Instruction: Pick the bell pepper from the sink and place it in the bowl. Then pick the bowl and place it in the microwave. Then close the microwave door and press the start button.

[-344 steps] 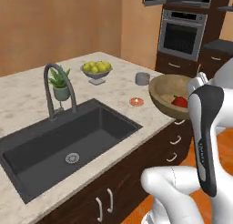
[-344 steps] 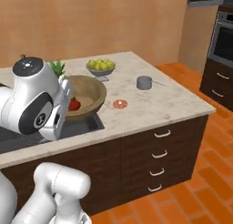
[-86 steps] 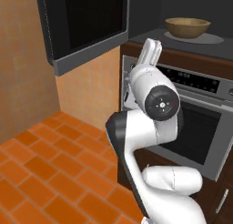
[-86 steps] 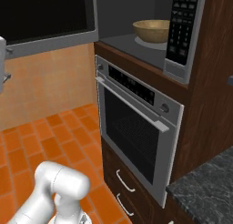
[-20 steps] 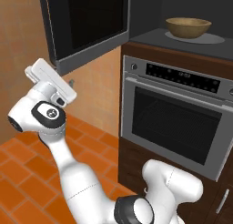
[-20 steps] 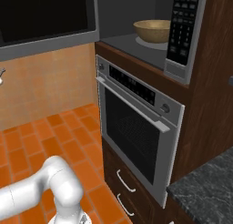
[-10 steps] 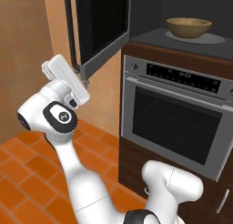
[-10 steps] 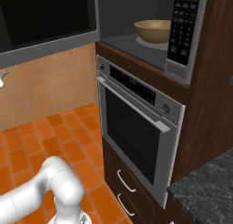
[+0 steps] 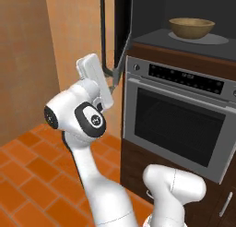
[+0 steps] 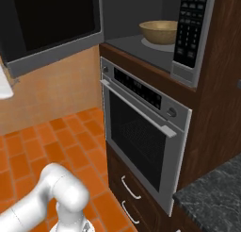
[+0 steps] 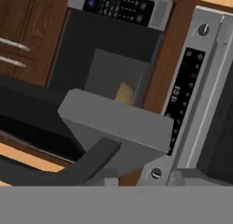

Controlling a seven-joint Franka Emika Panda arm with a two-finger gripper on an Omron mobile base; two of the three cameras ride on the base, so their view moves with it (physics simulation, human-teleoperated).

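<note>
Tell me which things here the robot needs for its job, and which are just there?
Needed:
bowl, sitting inside the microwave
microwave door, still open
gripper, by the door's edge

Just there:
wall oven
drawers under the oven
dark counter

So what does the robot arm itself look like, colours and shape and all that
The arm is glossy white, built of rounded tubular links. Its big joint housing has dark grey caps, one with a small white mark. The hand is a flat, pale grey-white block. In the hand view only a small light grey bit of the fingers shows.
</note>
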